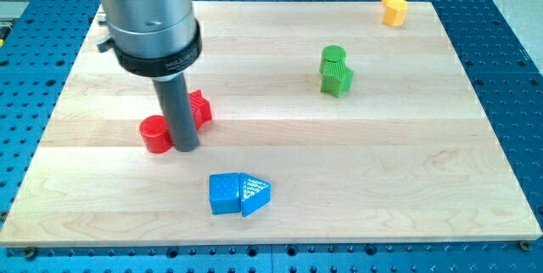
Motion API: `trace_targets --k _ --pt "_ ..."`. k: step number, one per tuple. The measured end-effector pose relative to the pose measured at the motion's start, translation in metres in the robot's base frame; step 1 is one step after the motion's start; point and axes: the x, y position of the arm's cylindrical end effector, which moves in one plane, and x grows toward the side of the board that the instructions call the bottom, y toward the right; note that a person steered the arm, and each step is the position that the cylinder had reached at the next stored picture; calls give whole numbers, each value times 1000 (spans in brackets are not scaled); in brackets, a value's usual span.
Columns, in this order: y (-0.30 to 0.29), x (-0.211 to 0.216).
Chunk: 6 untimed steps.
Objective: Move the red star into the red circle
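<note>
Camera view | my tip (186, 147) between red circle (156, 135), red star (200, 108) | touching both

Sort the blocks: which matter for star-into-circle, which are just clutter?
Job: red star, red circle, my tip standing between them.
Clutter: blue cube, blue triangle, green cylinder, green star, two yellow blocks.

Near the bottom of the wooden desk (407, 180), a blue cube (224, 194) touching a blue triangular block (255, 194). Right of centre, a green cylinder (333, 54) against a green block (337, 78). At top right, two touching yellow blocks (394, 3).
</note>
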Motion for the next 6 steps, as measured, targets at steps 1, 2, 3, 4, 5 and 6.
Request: trace_targets --k 1,2,3,4,5,6 --pt "64 -5" --pt "70 -76" --pt "10 -70" --pt "-28 -51" --pt "-49 -32" --pt "-65 -19"
